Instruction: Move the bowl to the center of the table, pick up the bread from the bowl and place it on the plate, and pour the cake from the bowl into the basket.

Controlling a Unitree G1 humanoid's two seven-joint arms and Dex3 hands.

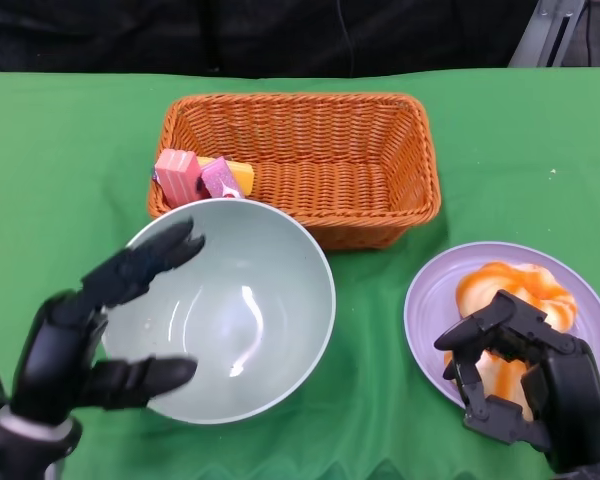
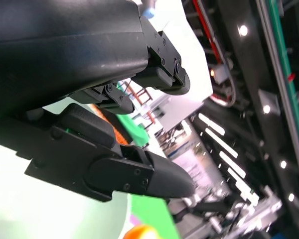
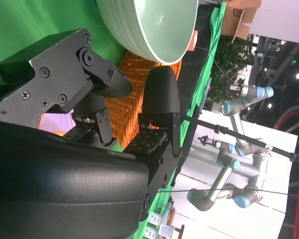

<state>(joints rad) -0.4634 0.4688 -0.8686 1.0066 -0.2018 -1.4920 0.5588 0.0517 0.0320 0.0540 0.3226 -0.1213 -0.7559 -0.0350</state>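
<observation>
The pale green bowl [image 1: 230,310] stands upright with nothing in it, left of the table's middle and just in front of the orange wicker basket [image 1: 310,160]. Pink and orange cake pieces [image 1: 195,175] lie in the basket's near left corner. The orange-and-white bread [image 1: 520,288] lies on the lilac plate [image 1: 435,300] at the right. My left hand [image 1: 90,335] is at the bowl's left rim with its fingers spread wide, gripping nothing. My right hand [image 1: 515,375] hovers over the near part of the plate and bread, fingers loosely bent and apart, with nothing between them in the right wrist view [image 3: 114,114].
Green cloth [image 1: 60,170] covers the table. The basket sits at the back centre, its front wall almost touching the bowl's far rim. A strip of cloth separates the bowl from the plate.
</observation>
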